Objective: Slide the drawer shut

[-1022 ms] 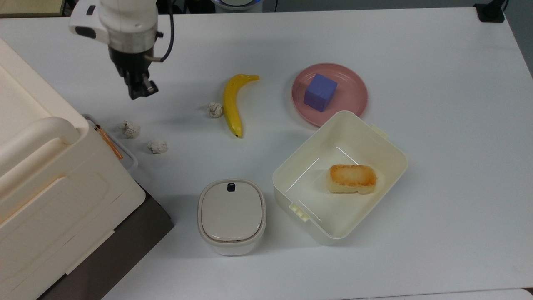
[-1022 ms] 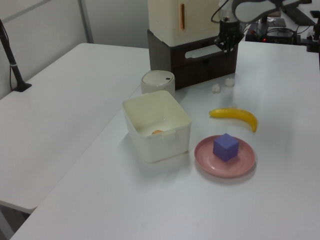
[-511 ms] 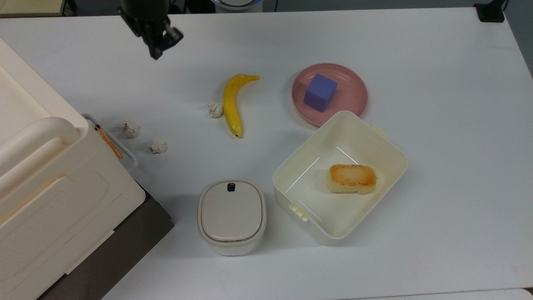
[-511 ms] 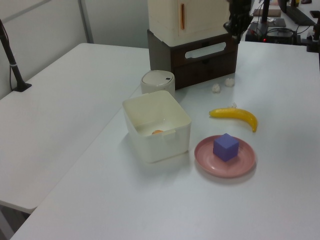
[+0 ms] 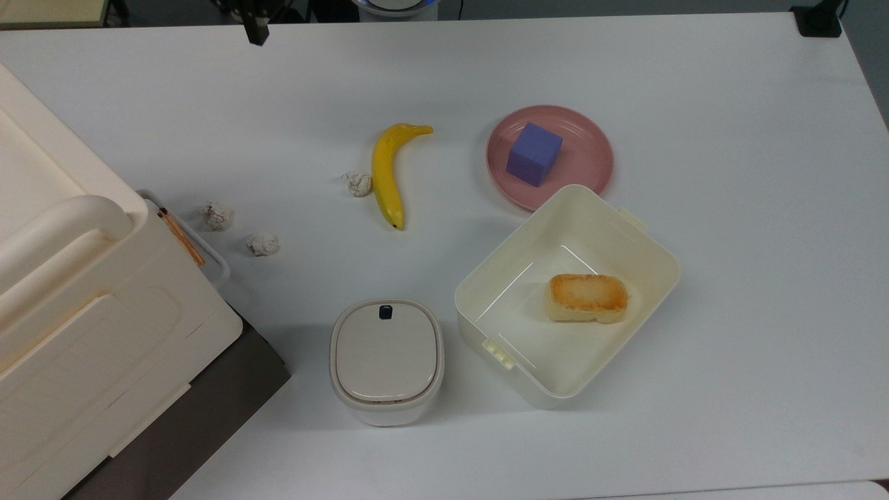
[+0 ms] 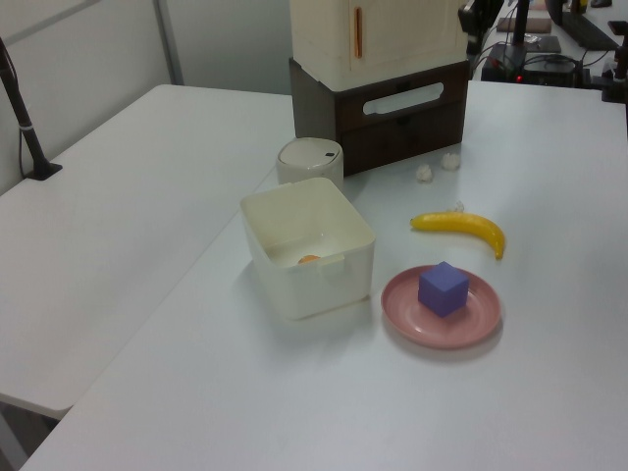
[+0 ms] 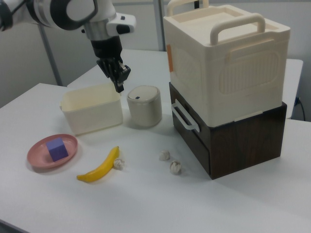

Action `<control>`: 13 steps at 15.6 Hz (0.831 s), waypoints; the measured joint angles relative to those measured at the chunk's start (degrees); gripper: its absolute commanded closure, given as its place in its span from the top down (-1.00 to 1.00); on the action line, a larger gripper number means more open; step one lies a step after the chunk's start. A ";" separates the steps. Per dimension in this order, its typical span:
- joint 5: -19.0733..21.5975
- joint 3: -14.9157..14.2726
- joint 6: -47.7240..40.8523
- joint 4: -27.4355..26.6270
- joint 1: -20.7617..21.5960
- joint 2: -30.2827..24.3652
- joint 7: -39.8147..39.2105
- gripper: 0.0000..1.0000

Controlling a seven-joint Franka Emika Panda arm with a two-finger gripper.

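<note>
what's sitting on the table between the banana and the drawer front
In the top view, three small crumpled white balls: one beside the banana, two more nearer the drawer. The right view shows the same.

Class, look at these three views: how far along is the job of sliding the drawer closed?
Done, as far as can be seen: the drawer sits flush in the dark cabinet, with no tray sticking out behind its white handle. In hand: nothing; the gripper hangs in the air, apart from the handle. Left: apparently nothing.
</note>
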 measured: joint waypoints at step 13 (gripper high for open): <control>0.00 -2.63 -0.04 -0.09 3.69 -0.83 -0.07 1.00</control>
